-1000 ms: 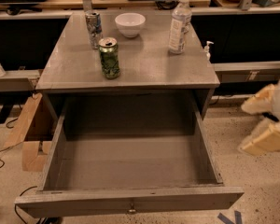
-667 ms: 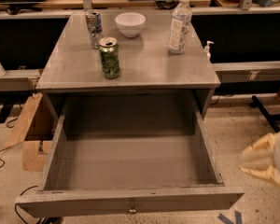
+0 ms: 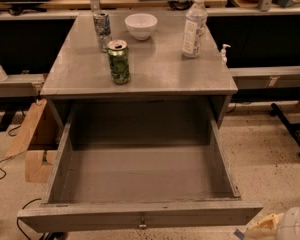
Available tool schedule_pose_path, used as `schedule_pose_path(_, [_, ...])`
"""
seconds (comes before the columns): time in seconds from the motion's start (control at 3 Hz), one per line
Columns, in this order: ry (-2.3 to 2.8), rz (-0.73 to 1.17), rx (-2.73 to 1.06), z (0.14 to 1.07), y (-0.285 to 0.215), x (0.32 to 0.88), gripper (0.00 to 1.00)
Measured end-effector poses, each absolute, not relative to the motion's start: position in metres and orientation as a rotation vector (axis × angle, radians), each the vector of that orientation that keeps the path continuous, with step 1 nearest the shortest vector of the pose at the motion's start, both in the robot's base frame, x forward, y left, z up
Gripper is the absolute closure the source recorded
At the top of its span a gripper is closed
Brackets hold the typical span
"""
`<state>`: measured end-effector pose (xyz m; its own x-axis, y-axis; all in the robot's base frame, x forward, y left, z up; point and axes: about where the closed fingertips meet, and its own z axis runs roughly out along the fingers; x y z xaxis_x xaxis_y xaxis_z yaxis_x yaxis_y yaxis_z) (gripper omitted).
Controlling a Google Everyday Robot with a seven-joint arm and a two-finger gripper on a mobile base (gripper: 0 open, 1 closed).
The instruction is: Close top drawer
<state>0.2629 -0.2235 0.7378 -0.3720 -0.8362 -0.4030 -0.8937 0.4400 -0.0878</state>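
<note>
The top drawer (image 3: 140,214) is a wide, deep grey wooden drawer under the grey cabinet top (image 3: 160,74). It is pulled far out toward the camera and its inside is empty. Its weathered front panel runs along the bottom of the view, with a small brass knob (image 3: 142,225) at its centre. My gripper (image 3: 282,226) shows as a cream and white shape in the bottom right corner. It is just right of the drawer front's right end and apart from it.
On the cabinet top stand a green can (image 3: 119,61), a silver can (image 3: 102,30), a white bowl (image 3: 141,25) and a water bottle (image 3: 194,24). Cardboard (image 3: 35,144) and cables lie on the floor at left. A black stand leg (image 3: 290,129) is at right.
My gripper has moved down from the right side of the cabinet to the bottom right corner, near the drawer front's right end. The drawer has not moved.
</note>
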Motion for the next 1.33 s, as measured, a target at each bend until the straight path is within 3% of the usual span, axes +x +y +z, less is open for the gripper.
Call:
schedule_pose_path(0.67, [2.316, 0.233, -1.488, 0.718, -0.214, 0.255, 1.00])
schedule_pose_path(1.33, [2.136, 0.371, -1.607, 0.637, -0.174, 0.256, 1.00])
